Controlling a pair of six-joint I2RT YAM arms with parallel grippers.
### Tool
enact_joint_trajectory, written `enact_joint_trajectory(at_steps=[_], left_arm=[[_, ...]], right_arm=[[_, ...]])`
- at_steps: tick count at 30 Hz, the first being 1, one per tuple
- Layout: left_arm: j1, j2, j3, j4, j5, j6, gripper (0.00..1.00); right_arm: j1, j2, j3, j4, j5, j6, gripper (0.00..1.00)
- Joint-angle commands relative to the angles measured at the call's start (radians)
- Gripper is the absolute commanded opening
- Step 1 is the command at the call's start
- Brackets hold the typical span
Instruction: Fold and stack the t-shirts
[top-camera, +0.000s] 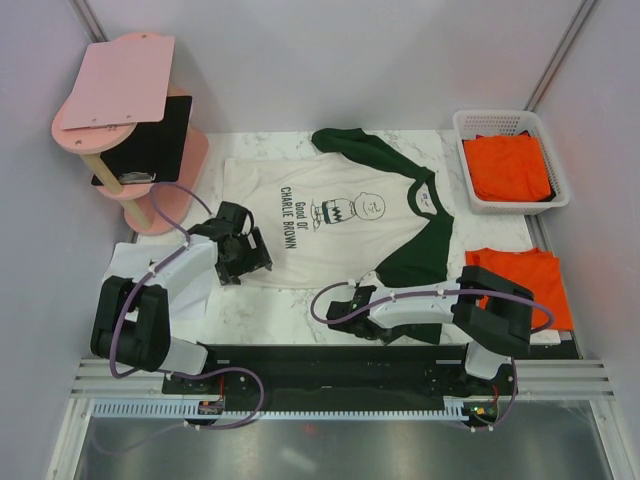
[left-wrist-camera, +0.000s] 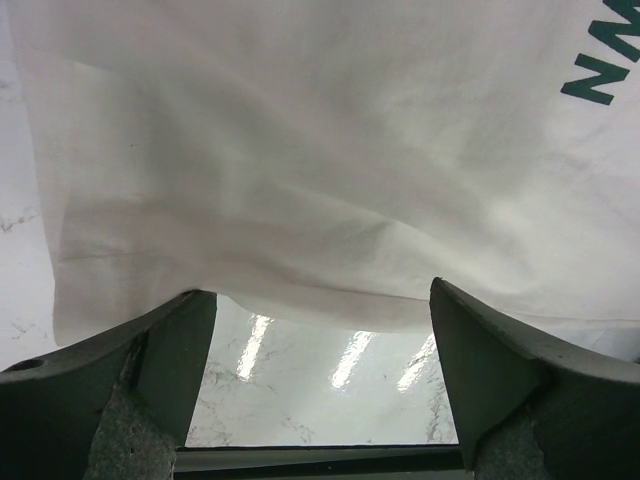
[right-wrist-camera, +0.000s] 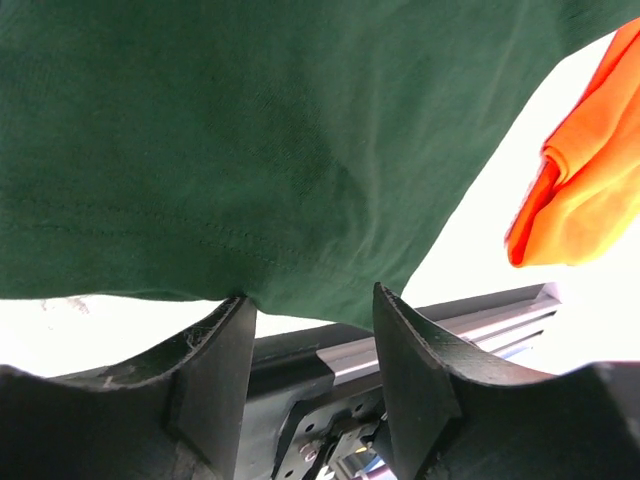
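Wrist views show the fingers: left gripper (left-wrist-camera: 318, 292) wide at the shirt's (left-wrist-camera: 300, 150) hem, right gripper (right-wrist-camera: 310, 298) narrower but apart at its green sleeve (right-wrist-camera: 200, 150); overhead and the right wrist view show orange shirts (top-camera: 508, 168).

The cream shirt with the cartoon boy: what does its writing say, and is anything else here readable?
"Good Ol' CHARLIE BROWN": dark green print on the cream-white t-shirt, beside the drawing.
Neck label on that shirt: too small to read.
Left wrist view: green letters cut off at the edge, unreadable.
Nothing else readable.
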Motion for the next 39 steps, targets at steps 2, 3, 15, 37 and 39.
enact_joint_trajectory(at_steps=[2,3,15,37,39], left_arm=[[0.02,-0.026,0.027,-0.027,-0.027,0.039,0.94],[0.023,-0.035,0.026,-0.03,-0.027,0.037,0.94],[0.024,-0.167,-0.005,-0.104,-0.024,0.062,0.94],[0.024,0.054,-0.052,-0.109,-0.116,-0.016,0.58],[0.023,0.078,-0.053,-0.106,-0.121,-0.018,0.46]], right_arm=[[-0.003,0.044,-0.024,0.054,0.015,0.004,0.58],[-0.004,0.048,-0.031,0.063,0.007,0.001,0.57],[-0.003,-0.051,-0.052,0.126,-0.063,-0.078,0.15],[-0.003,-0.163,0.072,-0.036,0.093,-0.085,0.0],[-0.003,-0.166,0.072,-0.048,0.102,-0.08,0.0]])
